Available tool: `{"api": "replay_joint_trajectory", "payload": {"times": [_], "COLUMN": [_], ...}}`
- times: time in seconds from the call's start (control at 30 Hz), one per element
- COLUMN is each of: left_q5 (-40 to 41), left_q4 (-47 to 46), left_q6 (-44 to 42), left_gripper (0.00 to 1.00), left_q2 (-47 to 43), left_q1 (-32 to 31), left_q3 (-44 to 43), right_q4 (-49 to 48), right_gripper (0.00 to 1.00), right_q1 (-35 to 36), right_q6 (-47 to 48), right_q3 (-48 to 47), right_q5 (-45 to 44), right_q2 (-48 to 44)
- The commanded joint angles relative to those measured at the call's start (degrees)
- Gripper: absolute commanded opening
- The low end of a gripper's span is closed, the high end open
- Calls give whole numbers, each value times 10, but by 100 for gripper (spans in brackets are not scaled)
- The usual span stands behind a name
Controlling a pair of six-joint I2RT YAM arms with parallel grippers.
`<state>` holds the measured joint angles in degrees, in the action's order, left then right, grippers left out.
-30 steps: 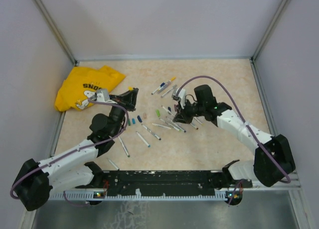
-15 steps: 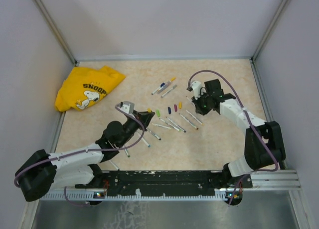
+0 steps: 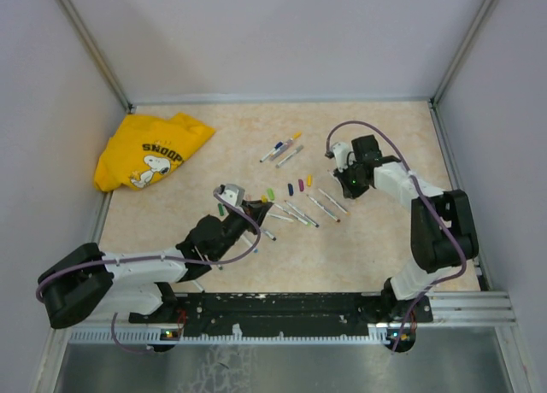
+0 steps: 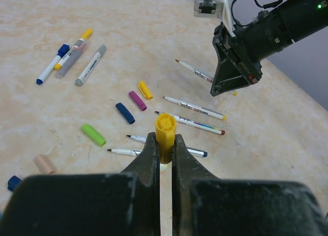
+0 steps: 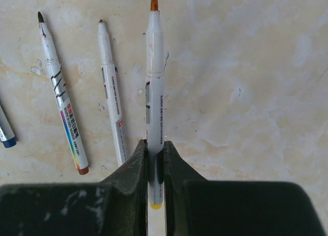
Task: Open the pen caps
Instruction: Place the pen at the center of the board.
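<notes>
My left gripper [image 4: 165, 138] is shut on a yellow pen cap [image 4: 166, 127], held upright well above the table over the loose pens; from above the gripper [image 3: 256, 209] sits left of the pen cluster. My right gripper [image 5: 155, 143] is shut on an uncapped grey-white pen [image 5: 155, 77] with an orange tip, held low over the table at the right [image 3: 349, 185]. Loose pen caps lie in a row: green [image 4: 93, 134], blue [image 4: 125, 113], purple [image 4: 137, 100], yellow [image 4: 145, 90], with a peach one [image 4: 45, 164] nearer.
Several uncapped pens [image 3: 295, 212] lie at the table's middle, two [image 5: 113, 92] beside the right gripper. Three capped pens [image 3: 280, 148] lie further back. A yellow Snoopy shirt [image 3: 152, 149] is crumpled at the back left. Walls close in the table.
The left gripper swung from near the shirt to the middle, carrying the yellow cap. The right gripper pulled away to the right with the pen.
</notes>
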<state>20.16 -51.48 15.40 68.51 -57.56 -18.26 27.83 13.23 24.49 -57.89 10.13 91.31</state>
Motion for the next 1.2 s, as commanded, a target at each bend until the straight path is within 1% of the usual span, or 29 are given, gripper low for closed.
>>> {"api": "replay_joint_trajectory", "payload": {"times": [0.0, 0.27, 0.3, 0.47, 0.67, 0.97, 1.17], "left_q5": [15, 15, 15, 17, 17, 17, 17], "left_q4": [-33, -38, -39, -41, -40, -39, -38], "left_q6": [-10, -11, -11, -10, -10, -11, -13], "left_gripper": [0, 0, 0, 0, 0, 0, 0], "left_q2": [-8, -8, -9, -9, -9, -7, -5], "left_q1": [-3, -3, -3, -3, -3, -3, -3], "left_q3": [13, 16, 18, 18, 18, 16, 14], "right_q4": [1, 10, 12, 23, 28, 31, 35], "right_gripper": [0, 1, 2, 4, 13, 22, 25], "right_q1": [-13, -18, -19, -20, -21, -21, -21], "right_q6": [9, 9, 9, 10, 10, 10, 11], "right_q3": [-28, -34, -34, -42, -45, -47, -50], "right_q5": [-11, -8, -8, -5, -3, 0, 4], "right_q2": [16, 28, 47, 64, 69, 72, 75]}}
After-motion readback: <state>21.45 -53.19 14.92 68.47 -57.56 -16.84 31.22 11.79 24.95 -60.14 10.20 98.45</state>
